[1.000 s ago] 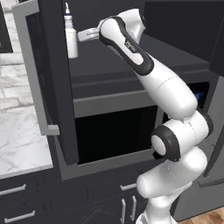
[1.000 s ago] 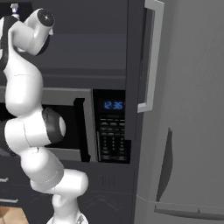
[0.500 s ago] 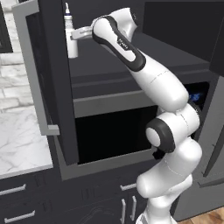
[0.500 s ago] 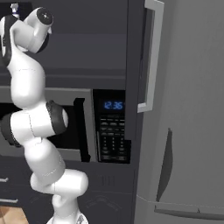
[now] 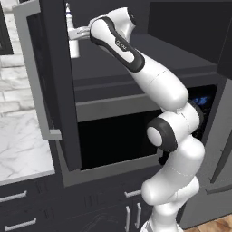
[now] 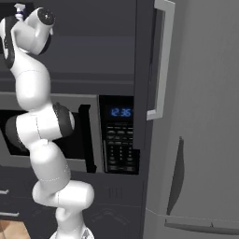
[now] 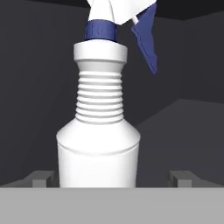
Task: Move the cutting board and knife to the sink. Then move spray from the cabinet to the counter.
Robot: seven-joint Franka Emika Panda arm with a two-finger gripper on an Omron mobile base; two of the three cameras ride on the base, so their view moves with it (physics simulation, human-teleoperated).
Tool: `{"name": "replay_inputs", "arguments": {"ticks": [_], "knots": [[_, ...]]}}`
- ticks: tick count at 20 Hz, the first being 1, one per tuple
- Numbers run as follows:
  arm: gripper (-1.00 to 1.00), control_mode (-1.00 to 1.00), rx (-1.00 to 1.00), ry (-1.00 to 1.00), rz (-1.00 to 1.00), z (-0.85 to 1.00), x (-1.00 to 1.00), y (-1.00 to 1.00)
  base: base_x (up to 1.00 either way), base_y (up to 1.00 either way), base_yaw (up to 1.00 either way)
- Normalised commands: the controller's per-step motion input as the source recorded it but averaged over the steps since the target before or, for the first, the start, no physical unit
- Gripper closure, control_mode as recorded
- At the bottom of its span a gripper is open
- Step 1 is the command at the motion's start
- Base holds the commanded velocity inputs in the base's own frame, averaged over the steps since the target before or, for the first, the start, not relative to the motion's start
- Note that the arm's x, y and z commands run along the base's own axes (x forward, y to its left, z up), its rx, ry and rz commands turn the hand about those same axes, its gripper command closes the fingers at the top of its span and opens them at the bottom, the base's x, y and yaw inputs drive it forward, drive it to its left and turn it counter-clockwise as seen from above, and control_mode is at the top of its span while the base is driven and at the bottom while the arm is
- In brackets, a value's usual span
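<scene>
The spray (image 7: 98, 144), a white bottle with a ribbed neck, blue collar and blue trigger, stands upright inside the open dark cabinet (image 5: 56, 90). My gripper (image 7: 111, 177) is open, one fingertip on each side of the bottle's body, and the fingertips (image 7: 41, 177) are not pressing on it. From the left base view, the gripper (image 5: 74, 33) reaches into the cabinet at the spray (image 5: 74, 47). The white marble counter (image 5: 18, 140) lies lower left. The cutting board, knife and sink are out of view.
The cabinet door with its grey bar handle (image 5: 38, 77) swings open toward the left. Below is a closed microwave (image 5: 113, 136) with its lit clock (image 6: 119, 135). A tall grey fridge (image 6: 200, 140) stands at the right. Dark drawers (image 5: 27, 213) run under the counter.
The arm has pushed its hand further into the cabinet, bringing the fingers around the spray, and its elbow has swung. The jaws stay open and the bottle has moved slightly.
</scene>
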Motion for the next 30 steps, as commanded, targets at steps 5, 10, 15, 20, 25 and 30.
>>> {"name": "replay_inputs", "arguments": {"ticks": [5, 10, 15, 20, 25, 30], "knots": [[-1.00, -1.00, 0.00, 0.00, 0.00, 0.00, 0.02, 0.13, 0.00, 0.00, 0.00], [-1.00, -1.00, 0.00, 0.00, 0.00, 0.00, 0.00, 0.18, 0.00, 0.00, 0.00], [1.00, -1.00, 0.02, 0.00, 0.00, 0.00, 0.00, 0.25, 0.00, 0.00, 0.00], [1.00, -1.00, 0.00, 0.00, 0.00, 0.00, 0.00, 0.00, 0.00, 0.00, 0.00], [1.00, -1.00, 0.00, 0.00, 0.00, 0.00, 0.00, 0.00, 0.00, 0.00, 0.00], [1.00, -1.00, 0.00, 0.00, 0.00, 0.00, 0.00, 0.00, 0.00, 0.00, 0.00]]}}
